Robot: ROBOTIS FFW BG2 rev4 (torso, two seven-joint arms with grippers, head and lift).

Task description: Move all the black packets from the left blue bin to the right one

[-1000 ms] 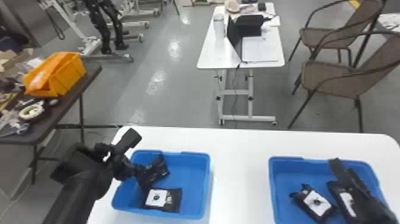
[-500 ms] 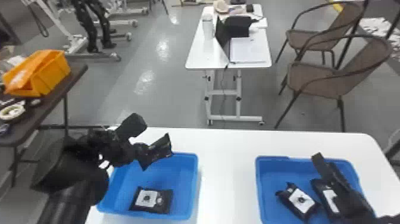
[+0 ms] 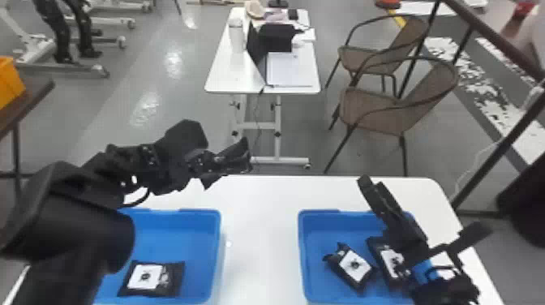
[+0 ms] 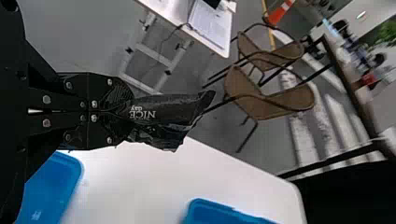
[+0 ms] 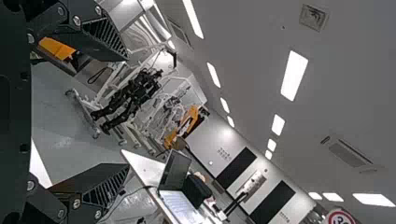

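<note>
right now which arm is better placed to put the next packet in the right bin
Left, I'd say: the left gripper already holds a black packet, clear of the left bin; the right gripper is open and empty.

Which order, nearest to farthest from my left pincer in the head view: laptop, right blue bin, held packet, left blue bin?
1. Held packet, gripped in the left pincer.
2. Left blue bin, lower down, on the left.
3. Right blue bin, off to the right.
4. Laptop, well beyond both bins.
</note>
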